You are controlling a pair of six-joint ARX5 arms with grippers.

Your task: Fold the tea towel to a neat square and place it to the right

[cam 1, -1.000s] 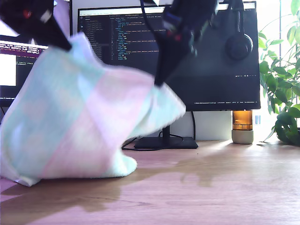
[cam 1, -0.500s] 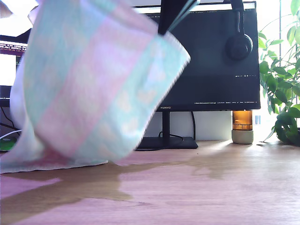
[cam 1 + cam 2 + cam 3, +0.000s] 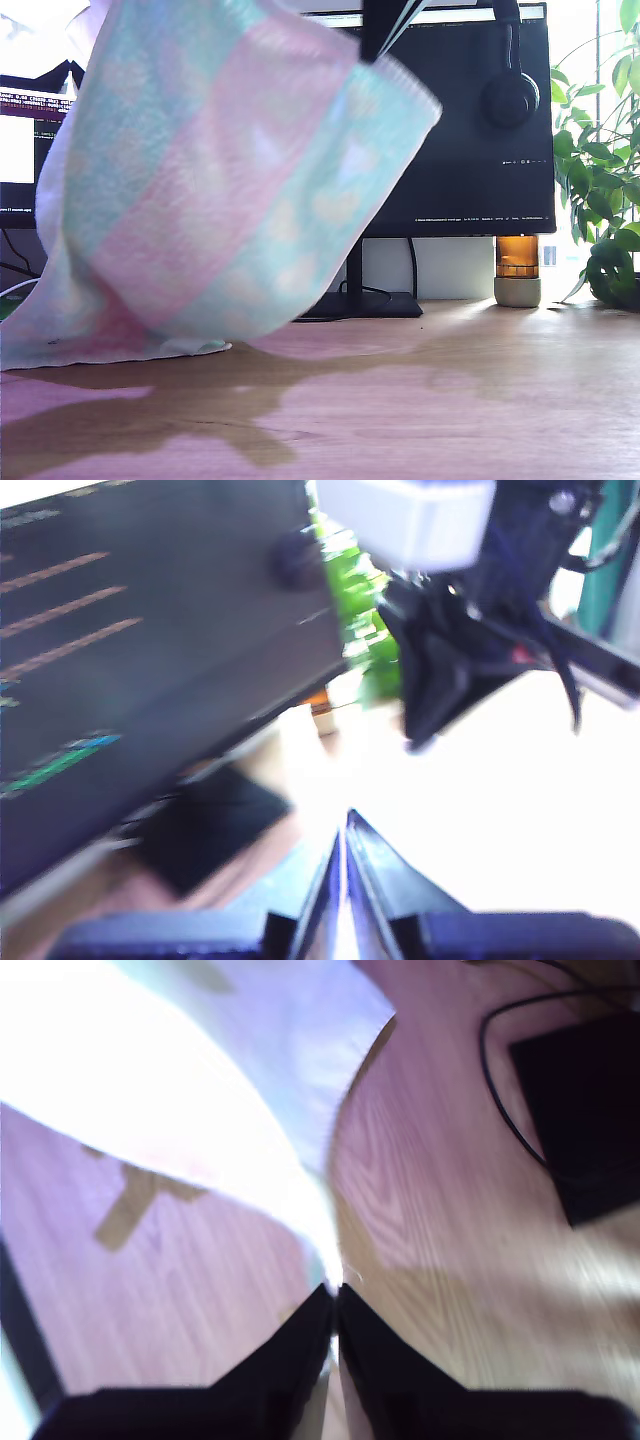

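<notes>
The soft white terry tea towel with pastel pink and mint bands [image 3: 210, 190] hangs lifted, its lower edge trailing on the wooden counter [image 3: 450, 400]. My first hand [image 3: 343, 855] and second hand [image 3: 335, 1305] each pinch it closed. No fold looks made yet, and placing remains.

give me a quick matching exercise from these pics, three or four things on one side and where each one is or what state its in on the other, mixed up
Things:
1. tea towel
2. headphones
3. amber jar
4. plant

Places or states:
A. hanging on the monitor's top edge
B. at the exterior view's right edge
C. lifted, lower edge trailing on the desk
D. standing on the desk under the monitor's corner

Pairs: 1-C, 2-A, 3-D, 4-B
</notes>
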